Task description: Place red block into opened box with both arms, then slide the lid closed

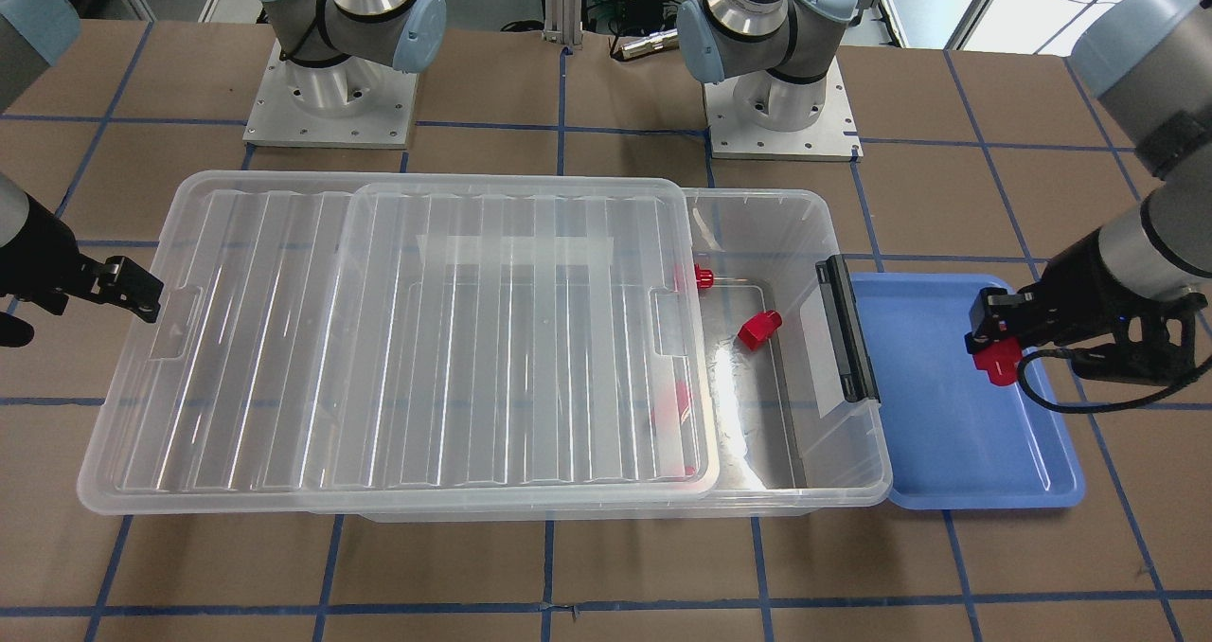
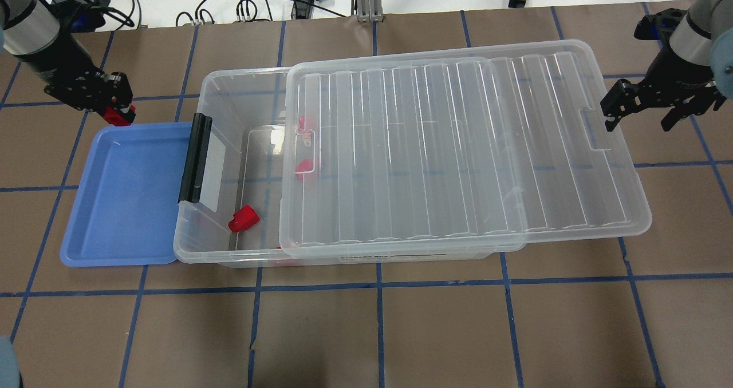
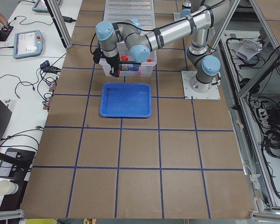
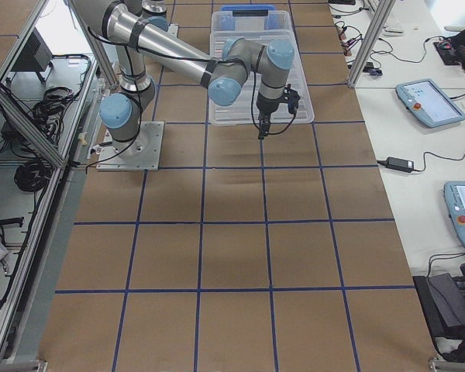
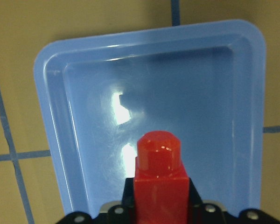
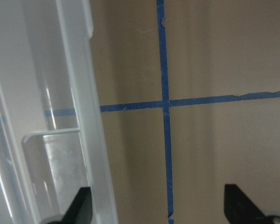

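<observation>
The surface (image 2: 435,331) is covered in brown board and crossed by a grid of blue tape lines. The two arms are mounted on metal base plates at its robot side, as seen in the front-facing view. The box (image 2: 223,90) is set lengthwise across the middle, with its black bar clasp (image 2: 194,159) at the short end on the robot's left. The lid (image 2: 458,147) is laid on top but shifted toward the robot's right, so that it overhangs that end and the clasp end of the box is left uncovered. A shallow blue tray (image 2: 126,205) is placed just beside the clasp end.

The left pincer (image 2: 117,105) is held above the tray's edge and is clenched on the red block (image 5: 158,186), whose narrower stub is pointed away from the wrist in the left wrist view. The right pincer (image 2: 641,110) is held near the overhanging short end of the lid, its fingers spread apart and nothing gripped; in the right wrist view one fingertip (image 6: 81,205) is seen over the lid's rim and the other over bare surface.

Inside the box, a second red block (image 2: 244,218) is seen on the floor of the uncovered part, and further red shapes (image 2: 306,167) are visible, blurred, under the lid's edge.
</observation>
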You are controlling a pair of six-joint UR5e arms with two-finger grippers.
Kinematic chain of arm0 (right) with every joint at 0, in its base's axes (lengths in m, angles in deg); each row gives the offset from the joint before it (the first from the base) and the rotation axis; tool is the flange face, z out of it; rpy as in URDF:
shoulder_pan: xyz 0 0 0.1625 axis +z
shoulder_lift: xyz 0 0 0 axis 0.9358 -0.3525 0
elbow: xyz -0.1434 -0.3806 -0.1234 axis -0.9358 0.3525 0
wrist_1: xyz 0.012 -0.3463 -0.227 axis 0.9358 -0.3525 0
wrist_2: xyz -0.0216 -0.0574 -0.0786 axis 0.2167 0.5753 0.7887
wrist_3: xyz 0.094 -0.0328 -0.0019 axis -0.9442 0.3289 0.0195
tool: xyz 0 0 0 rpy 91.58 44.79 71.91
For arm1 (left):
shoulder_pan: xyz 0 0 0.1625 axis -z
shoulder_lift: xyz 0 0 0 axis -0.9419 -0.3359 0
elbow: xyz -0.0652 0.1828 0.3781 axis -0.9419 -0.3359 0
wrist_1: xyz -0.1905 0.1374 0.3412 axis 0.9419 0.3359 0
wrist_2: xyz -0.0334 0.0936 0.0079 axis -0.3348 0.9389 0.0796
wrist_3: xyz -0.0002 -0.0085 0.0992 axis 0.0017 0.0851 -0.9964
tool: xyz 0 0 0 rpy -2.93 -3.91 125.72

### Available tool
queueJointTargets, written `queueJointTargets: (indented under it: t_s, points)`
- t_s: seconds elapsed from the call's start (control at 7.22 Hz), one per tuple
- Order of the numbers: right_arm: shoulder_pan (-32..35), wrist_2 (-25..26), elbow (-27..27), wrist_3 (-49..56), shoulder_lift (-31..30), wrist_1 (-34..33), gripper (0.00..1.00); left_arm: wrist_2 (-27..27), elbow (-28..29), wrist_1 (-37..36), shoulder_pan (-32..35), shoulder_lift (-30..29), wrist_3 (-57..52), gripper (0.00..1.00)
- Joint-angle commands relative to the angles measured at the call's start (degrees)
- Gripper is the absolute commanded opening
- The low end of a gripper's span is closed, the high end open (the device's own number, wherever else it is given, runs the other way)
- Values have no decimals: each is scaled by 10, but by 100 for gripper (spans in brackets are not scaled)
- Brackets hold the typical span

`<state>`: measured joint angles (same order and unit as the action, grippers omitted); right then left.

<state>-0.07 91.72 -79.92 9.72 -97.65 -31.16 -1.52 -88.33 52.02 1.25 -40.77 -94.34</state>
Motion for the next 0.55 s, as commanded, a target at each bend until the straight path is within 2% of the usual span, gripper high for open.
queueJointTargets:
  t_s: [0.0,0.14,0.42]
  points:
    - [0,1,-1,0,0,-6,100,-9,0,17,116,26,179,13]
    - [0,9,-3,5,0,-14,100,-5,-24,7,160,30,220,13]
    - [0,17,-5,5,0,-15,100,-4,-90,-69,205,21,299,13]
